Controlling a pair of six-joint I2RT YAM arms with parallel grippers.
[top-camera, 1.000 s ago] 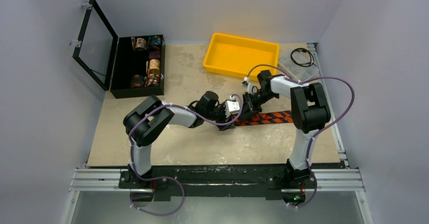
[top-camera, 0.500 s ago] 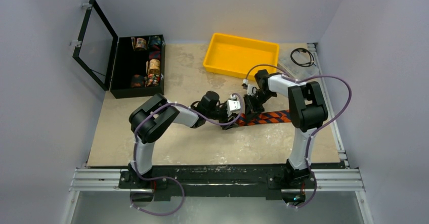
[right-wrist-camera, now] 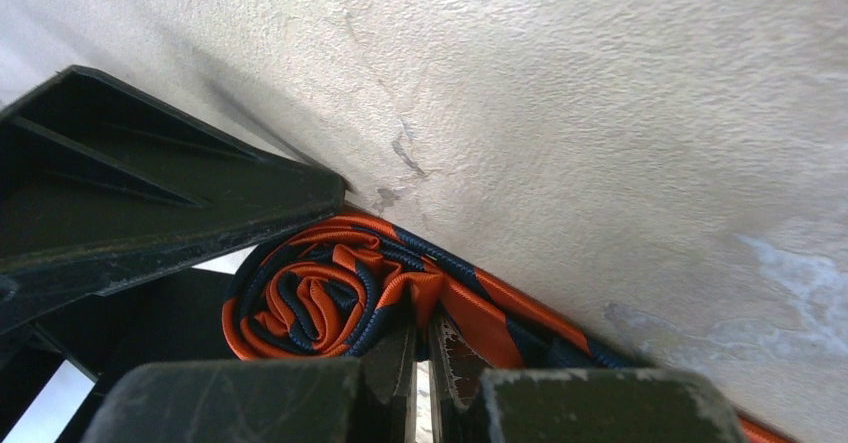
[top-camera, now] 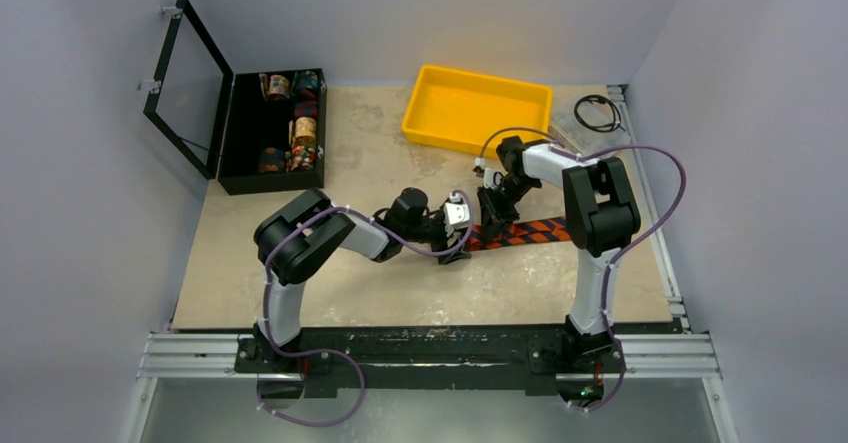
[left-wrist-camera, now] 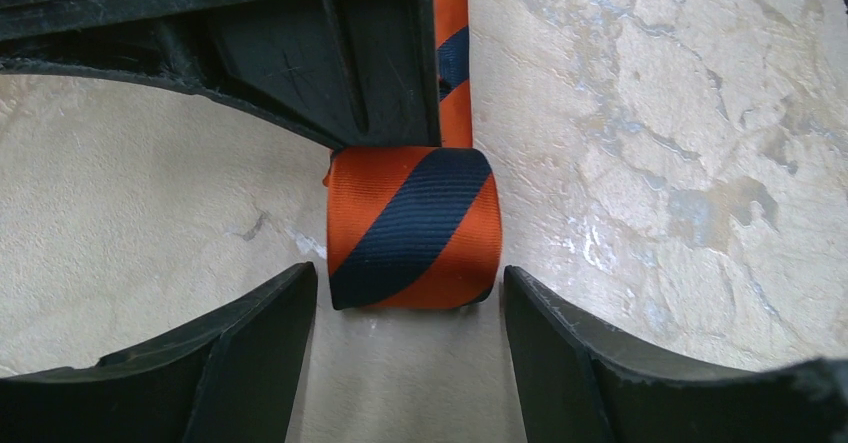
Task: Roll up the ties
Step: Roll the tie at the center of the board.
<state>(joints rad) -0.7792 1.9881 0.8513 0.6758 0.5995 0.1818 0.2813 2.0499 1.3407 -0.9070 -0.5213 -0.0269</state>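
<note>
Risk: ungripped roll springing loose at worktop centre.
Left gripper: hanging open, flanking roll.
Right gripper: closed, pressing tie.

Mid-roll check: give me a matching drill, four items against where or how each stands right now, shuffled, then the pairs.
1. left gripper
2. right gripper
3. striped tie roll
4. black box

A. lid open, far left corner
B. shut, beside the roll's end
C. open, straddling the roll
D. partly rolled, flat tail trailing right

Pairs: 1-C, 2-B, 3-D, 4-A
</note>
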